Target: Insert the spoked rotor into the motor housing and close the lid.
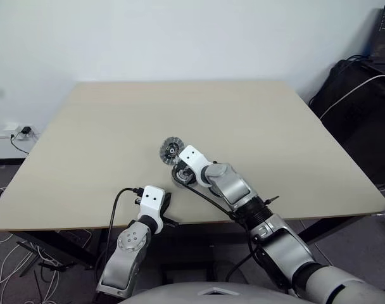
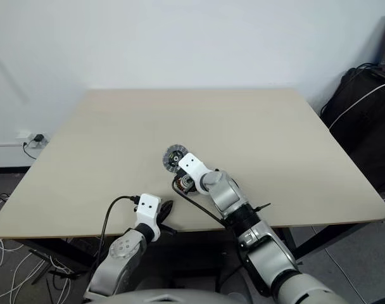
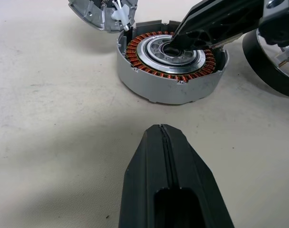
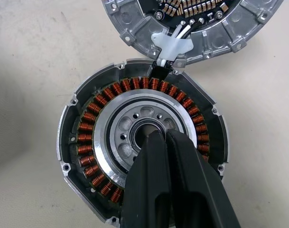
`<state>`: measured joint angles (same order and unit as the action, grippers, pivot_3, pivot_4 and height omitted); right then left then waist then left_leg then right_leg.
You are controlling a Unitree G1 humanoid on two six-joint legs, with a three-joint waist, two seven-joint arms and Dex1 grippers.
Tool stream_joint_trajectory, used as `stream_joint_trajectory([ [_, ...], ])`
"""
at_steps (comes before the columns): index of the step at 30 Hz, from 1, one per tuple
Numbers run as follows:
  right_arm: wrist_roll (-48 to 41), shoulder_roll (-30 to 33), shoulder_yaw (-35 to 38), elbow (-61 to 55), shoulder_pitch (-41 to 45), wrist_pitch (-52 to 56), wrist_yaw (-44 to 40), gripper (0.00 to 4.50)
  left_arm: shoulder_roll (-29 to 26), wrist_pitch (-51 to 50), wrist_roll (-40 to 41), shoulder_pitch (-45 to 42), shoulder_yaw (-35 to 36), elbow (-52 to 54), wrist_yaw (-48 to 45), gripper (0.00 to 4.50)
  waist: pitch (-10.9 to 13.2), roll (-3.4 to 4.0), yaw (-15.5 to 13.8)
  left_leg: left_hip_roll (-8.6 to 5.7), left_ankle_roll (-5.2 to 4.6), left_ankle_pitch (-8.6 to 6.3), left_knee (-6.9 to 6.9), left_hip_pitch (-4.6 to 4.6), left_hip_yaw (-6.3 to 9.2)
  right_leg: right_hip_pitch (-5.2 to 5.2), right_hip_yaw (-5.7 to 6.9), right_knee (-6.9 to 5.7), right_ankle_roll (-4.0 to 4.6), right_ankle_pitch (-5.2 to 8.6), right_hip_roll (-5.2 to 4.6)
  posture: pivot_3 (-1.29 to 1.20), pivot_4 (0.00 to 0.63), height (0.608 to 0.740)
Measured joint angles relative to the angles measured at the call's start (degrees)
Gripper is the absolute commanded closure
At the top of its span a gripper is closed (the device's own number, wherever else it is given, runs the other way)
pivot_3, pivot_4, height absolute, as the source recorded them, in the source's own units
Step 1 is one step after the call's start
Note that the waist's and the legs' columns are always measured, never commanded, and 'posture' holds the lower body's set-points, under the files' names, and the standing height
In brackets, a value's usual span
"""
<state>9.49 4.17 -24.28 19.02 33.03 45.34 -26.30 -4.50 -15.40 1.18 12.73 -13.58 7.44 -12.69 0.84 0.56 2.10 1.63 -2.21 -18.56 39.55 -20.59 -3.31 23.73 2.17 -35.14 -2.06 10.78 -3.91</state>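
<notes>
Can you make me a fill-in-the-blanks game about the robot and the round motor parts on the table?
1. The ring of windings inside the motor housing is coloured ____.
2. The right gripper has its fingers ____ together.
3. Its tips poke into the ____ of the housing.
4. The lid is joined to the housing by white ____.

Missing words: copper-brown; shut; centre; wires

Beige table (image 1: pixel 104 145) against a white wall (image 1: pixel 180 38). Wall socket with plug (image 1: pixel 23 133) low at the far left, loose cables on the floor (image 1: pixel 6 266) below it. Black bag with white cable (image 1: pixel 354 107) at the right.
</notes>
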Motion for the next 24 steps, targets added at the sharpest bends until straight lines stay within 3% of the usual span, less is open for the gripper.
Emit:
stream_joint_trajectory([
  [14,-2.43,0.14,0.89,-3.78,-0.81,2.63,-0.14,4.48,-0.06,0.0,0.01,0.0,0.01,0.0,-0.16,4.5,0.05,0.01,0.03,0.0,0.0,0.0,0.0,-0.06,-0.01,0.06,0.0,0.0,0.0,0.0,0.0,0.0,0.0,0.74],
  [24,-5.44,-1.36,6.0,-6.0,-0.5,3.94,2.32,4.48,-0.07,-0.01,0.01,-0.01,-0.02,-0.03,-0.49,4.5,0.05,0.01,-0.01,0.0,0.0,0.0,0.0,-0.05,0.0,0.04,0.01,0.0,0.0,0.0,0.01,0.0,0.0,0.74],
])
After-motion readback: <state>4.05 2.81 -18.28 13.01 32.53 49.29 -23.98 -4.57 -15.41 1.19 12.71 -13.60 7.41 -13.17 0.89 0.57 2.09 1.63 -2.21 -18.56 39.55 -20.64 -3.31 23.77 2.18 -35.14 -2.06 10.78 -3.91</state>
